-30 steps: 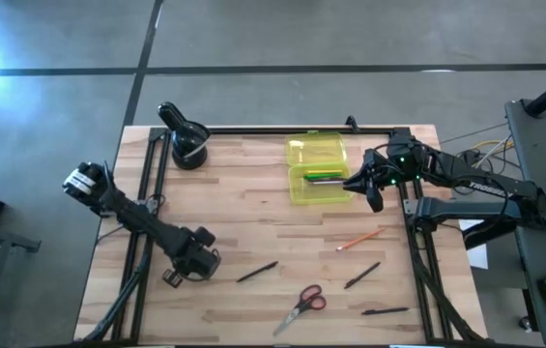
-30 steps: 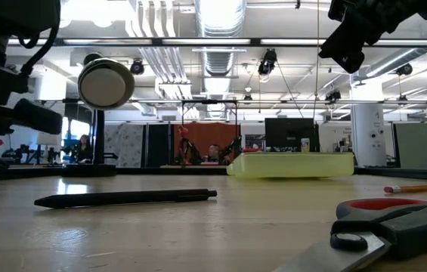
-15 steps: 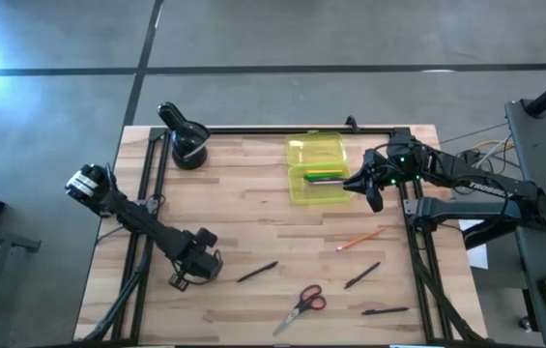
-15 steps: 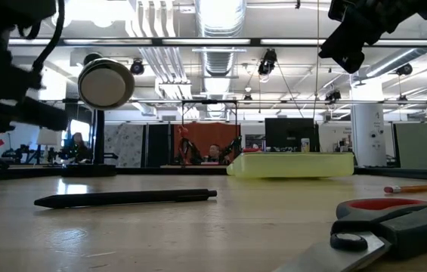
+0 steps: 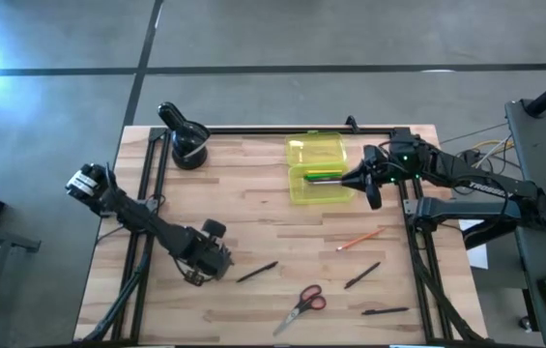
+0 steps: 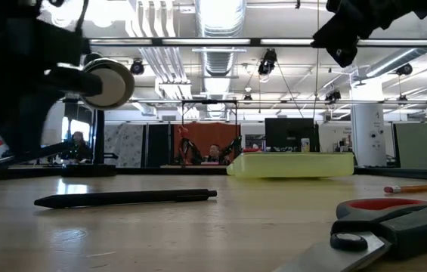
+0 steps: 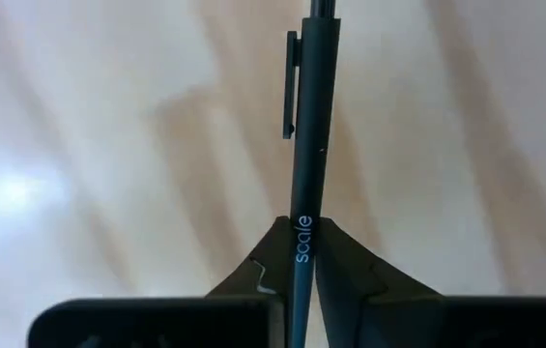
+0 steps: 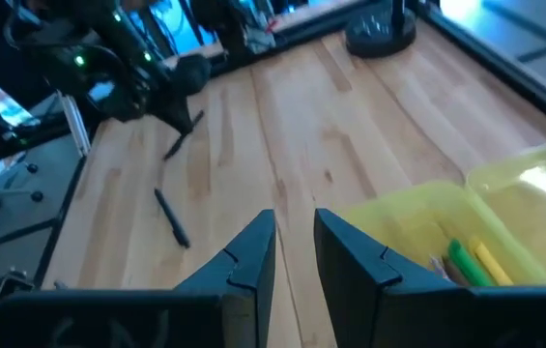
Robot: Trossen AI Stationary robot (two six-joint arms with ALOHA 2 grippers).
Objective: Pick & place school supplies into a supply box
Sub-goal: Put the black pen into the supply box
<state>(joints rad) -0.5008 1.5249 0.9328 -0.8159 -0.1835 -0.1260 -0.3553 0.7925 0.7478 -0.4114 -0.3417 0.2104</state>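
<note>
My left gripper (image 5: 205,266) hovers over the table's near-left part, shut on a black pen (image 7: 306,116). My right gripper (image 5: 342,178) is narrowly open and empty, at the right end of the yellow-green supply box (image 5: 319,188). The box's lid (image 5: 316,152) lies open on the far side. A green pen (image 8: 466,261) and a yellow one (image 8: 490,259) lie inside. Flat on the wood are three black pens (image 5: 256,273) (image 5: 361,275) (image 5: 386,311), an orange pencil (image 5: 359,239) and red-handled scissors (image 5: 301,304). My left gripper pinches the black pen between its two fingers (image 7: 345,266), on the barrel at the printed word, below the clip (image 7: 303,208). The pen runs along the fingers and sticks out well past their tips. It is lifted clear of the table.
A black round stand (image 5: 187,145) sits at the far-left corner. Black rails (image 5: 147,193) (image 5: 413,232) run along the table's left and right sides, and a bar (image 5: 273,130) runs along the far edge. Bare wood lies between the box and the loose pens. People (image 6: 213,153) sit far behind.
My left gripper has moved toward the table's right edge, carrying the black pen, and now stands closer to the nearest loose black pen. My right gripper has barely moved. The things on the table have stayed put.
</note>
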